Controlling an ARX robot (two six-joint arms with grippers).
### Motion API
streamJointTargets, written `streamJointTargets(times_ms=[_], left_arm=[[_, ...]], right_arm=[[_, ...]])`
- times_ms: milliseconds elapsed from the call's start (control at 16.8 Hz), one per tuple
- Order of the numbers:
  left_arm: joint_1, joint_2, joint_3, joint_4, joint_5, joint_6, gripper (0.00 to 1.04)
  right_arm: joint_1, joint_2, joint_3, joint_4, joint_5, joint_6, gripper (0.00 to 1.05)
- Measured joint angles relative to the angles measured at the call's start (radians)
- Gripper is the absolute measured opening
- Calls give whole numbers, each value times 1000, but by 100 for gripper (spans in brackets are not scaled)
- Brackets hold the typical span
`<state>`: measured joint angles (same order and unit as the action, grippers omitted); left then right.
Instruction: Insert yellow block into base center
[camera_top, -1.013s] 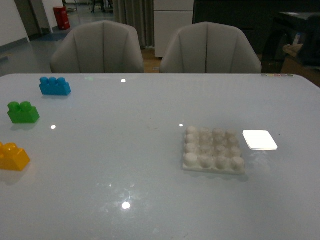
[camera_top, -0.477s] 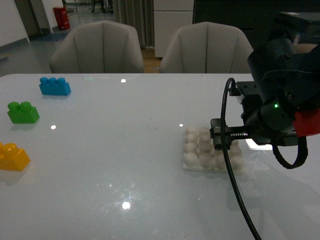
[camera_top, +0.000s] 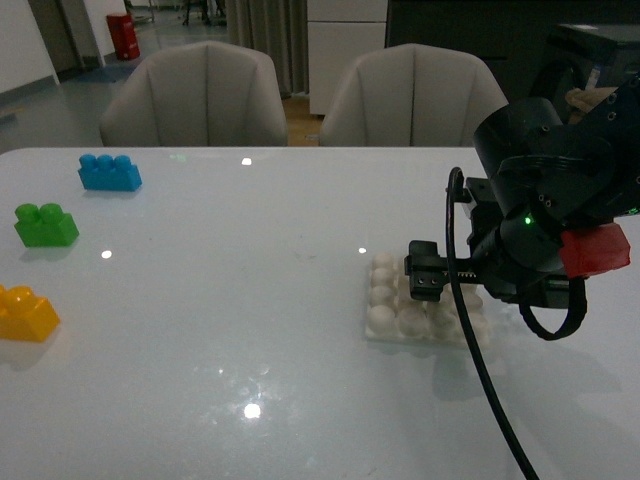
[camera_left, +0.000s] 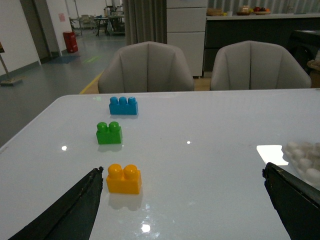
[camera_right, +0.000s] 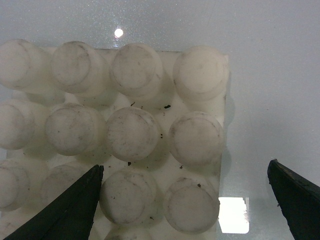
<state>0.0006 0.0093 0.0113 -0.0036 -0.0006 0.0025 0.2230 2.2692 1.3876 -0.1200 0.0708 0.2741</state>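
1. Tabletop (camera_top: 250, 340): pale and glossy, carries every item below.
2. Right gripper (camera_right: 184, 167): hangs over the base and looks straight down on the studs. Fingers spread wide with nothing between them. Contact with the base cannot be told.
3. Left gripper (camera_left: 181, 171): fingers wide apart and empty. It sits low over the tabletop, facing the yellow block but apart from it.
4. Base (camera_top: 385, 310): white studded plate lying flat, right of the tabletop's middle and toward the right edge. Partly hidden by the right arm in the front view. The visible studs are bare.
5. White rectangle (camera_left: 272, 154): a lamp's reflection on the glossy tabletop, not an item.
6. Blue brick (camera_top: 110, 172): three studs, near the far-left corner.
7. Yellow block (camera_top: 25, 312): two studs up, at the left edge. Of the three bricks it lies closest to the near edge, and it is well apart from the base.
8. Green brick (camera_top: 45, 224): two studs, at the left edge between the blue brick and the yellow block.

Handling note (judgement): the pick-up has not begun.
- The left gripper should come squarely onto the yellow block's long sides and grip below the studs, keeping it level.
- The right gripper, if steadying, should hold the base at its rim and leave the middle studs free.
- Line the block up over the centre studs before pressing straight down. A tilted press may skid the base on the slick surface.
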Motion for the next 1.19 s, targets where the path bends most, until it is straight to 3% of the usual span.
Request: streamJointTargets(times_ms=[775, 1192], left_arm=[[0, 0, 0, 0, 0, 0, 98], [0, 0, 0, 0, 0, 0, 98]], right_arm=[[60, 25, 11, 32, -14, 63, 98], [197, 68, 91, 8, -49, 78, 98]])
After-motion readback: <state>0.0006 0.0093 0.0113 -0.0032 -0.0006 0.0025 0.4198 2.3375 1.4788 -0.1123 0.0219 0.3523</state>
